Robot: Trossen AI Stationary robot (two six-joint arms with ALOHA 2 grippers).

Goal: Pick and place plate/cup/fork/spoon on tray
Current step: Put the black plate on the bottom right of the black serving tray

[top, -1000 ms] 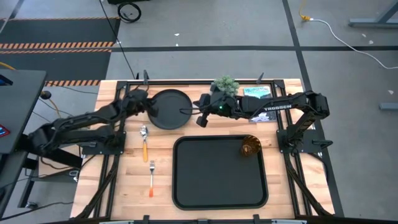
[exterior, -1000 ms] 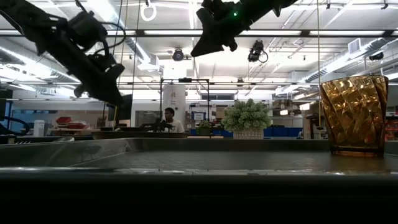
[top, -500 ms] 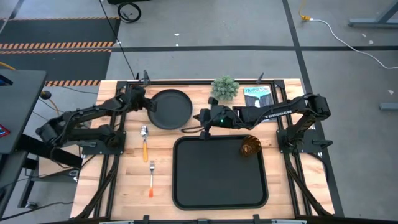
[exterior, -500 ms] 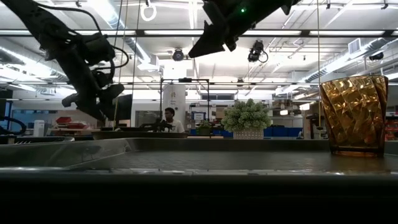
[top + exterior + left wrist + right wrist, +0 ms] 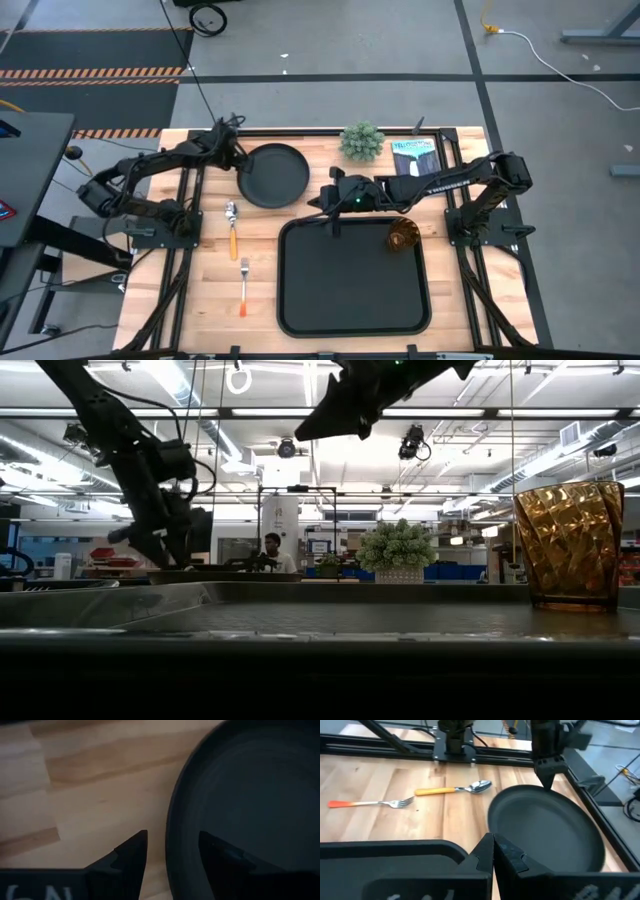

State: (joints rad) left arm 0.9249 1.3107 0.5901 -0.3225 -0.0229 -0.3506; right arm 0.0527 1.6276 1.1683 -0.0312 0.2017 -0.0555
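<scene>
1. The left gripper (image 5: 170, 852) sits at the plate (image 5: 273, 174) rim, jaws spread, one finger either side of the rim (not yet pinching); the plate lies on the counter (image 5: 200, 300) just beyond the tray (image 5: 353, 320).
2. The right gripper (image 5: 322, 199) hovers over the tray's far edge beside the plate, jaws pressed together.
3. The cup (image 5: 402, 235) stands in the tray; spoon (image 5: 233, 225) and fork (image 5: 243, 285) lie on the counter beside the tray.

Robotics lab or workshop, wooden bench (image 5: 200, 300) on a black metal frame, grey concrete floor (image 5: 330, 90), strip-lit open hall, person (image 5: 270, 550) seemingly at distant workstations
</scene>
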